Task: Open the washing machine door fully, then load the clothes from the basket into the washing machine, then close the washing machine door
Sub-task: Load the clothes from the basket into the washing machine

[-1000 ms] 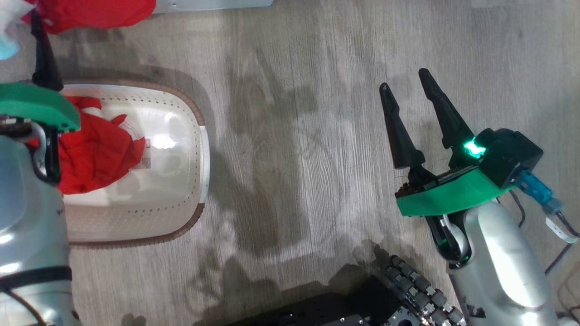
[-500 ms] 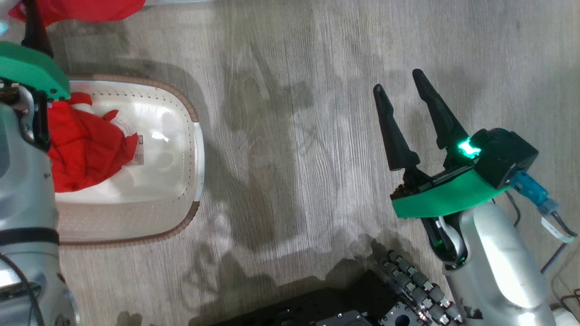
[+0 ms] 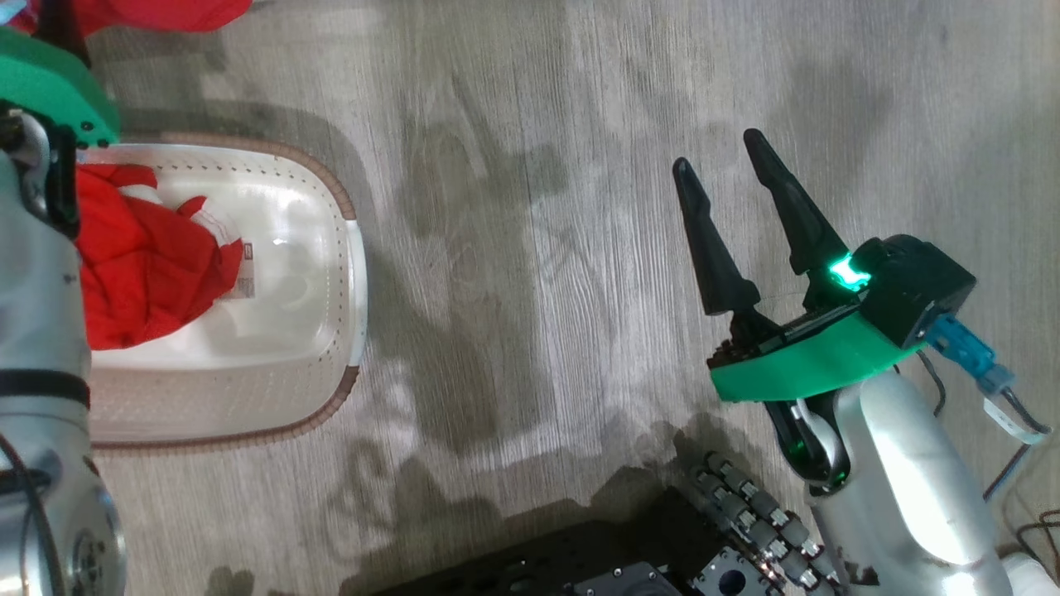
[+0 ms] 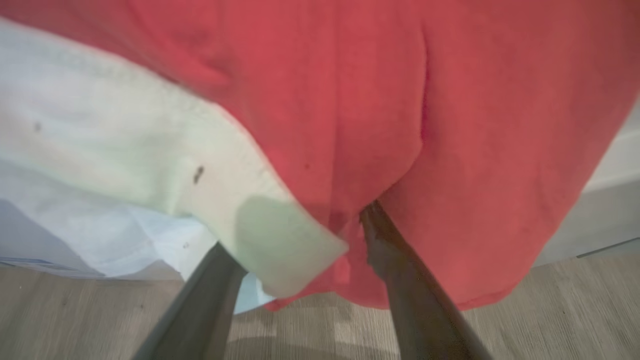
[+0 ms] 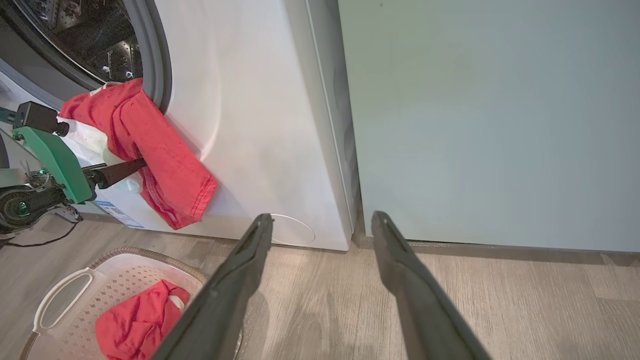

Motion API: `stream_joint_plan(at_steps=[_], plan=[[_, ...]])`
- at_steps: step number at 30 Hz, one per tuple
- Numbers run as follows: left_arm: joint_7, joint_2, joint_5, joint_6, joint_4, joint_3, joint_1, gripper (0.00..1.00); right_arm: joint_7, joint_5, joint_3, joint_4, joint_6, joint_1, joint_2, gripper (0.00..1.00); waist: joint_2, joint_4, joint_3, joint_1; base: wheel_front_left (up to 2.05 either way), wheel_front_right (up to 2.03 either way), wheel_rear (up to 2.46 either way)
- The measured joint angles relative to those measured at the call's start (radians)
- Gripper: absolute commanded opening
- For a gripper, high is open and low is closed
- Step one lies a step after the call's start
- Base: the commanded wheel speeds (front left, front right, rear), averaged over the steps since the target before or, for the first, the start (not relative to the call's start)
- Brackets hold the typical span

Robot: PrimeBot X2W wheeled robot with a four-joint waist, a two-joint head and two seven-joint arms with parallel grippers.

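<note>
left pincer (image 4: pixel 295 230) spread, one tip hidden under clothes (image 4: pixel 450 125) | right pincer (image 3: pixel 716 151) spread, empty | basket (image 3: pixel 352 248) cut off

Bare floor on the right, cloth across the drum mouth on the left.
The wooden floor (image 3: pixel 538 248) between the basket (image 3: pixel 352 248) and the right gripper (image 3: pixel 716 149) lies bare and gives wide passage; that gripper's fingers stand apart above it, touching nothing. Ahead of it, the washing machine (image 5: pixel 240 100) front and the pale green cabinet (image 5: pixel 475 125) wall off the way. The drum mouth (image 5: pixel 90 40) is open, but a red garment (image 5: pixel 160 160) hangs over its lower lip and down the front, with the left gripper (image 4: pixel 295 230) and its spread fingers reaching to it. In the basket, a red bundle (image 3: pixel 141 265) takes the side by the left forearm (image 3: pixel 41 331); the other side is free.
</note>
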Motion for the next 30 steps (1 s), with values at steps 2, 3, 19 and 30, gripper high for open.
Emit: stream_joint_plan(at_steps=[2, 3, 19, 30], plan=[[0.0, 0.001, 0.0, 0.0, 0.023, -0.009, -0.019, 1.0, 0.0, 0.0, 0.001, -0.002, 0.0, 0.0, 0.0, 1.0, 0.0, -0.001, 0.006, 0.0, 0.0, 0.0, 0.0], [0.0, 0.004, 0.0, 0.0, 0.036, -0.014, -0.031, 1.0, 0.0, 0.0, 0.002, -0.002, 0.0, 0.0, 0.0, 1.0, 0.0, -0.001, 0.009, 0.0, 0.0, 0.0, 0.0], [0.001, 0.047, -0.018, -0.023, 0.119, -0.025, -0.12, 0.0, 0.0, 0.0, 0.011, -0.004, 0.0, -0.022, 0.0, 1.0, 0.0, -0.009, 0.018, 0.0, 0.0, 0.0, 0.0], [0.001, 0.041, -0.093, -0.062, -0.148, -0.022, 0.029, 0.0, 0.0, 0.008, 0.012, 0.001, 0.0, -0.02, 0.0, 1.0, 0.0, 0.008, -0.047, 0.0, 0.0, 0.0, 0.0]])
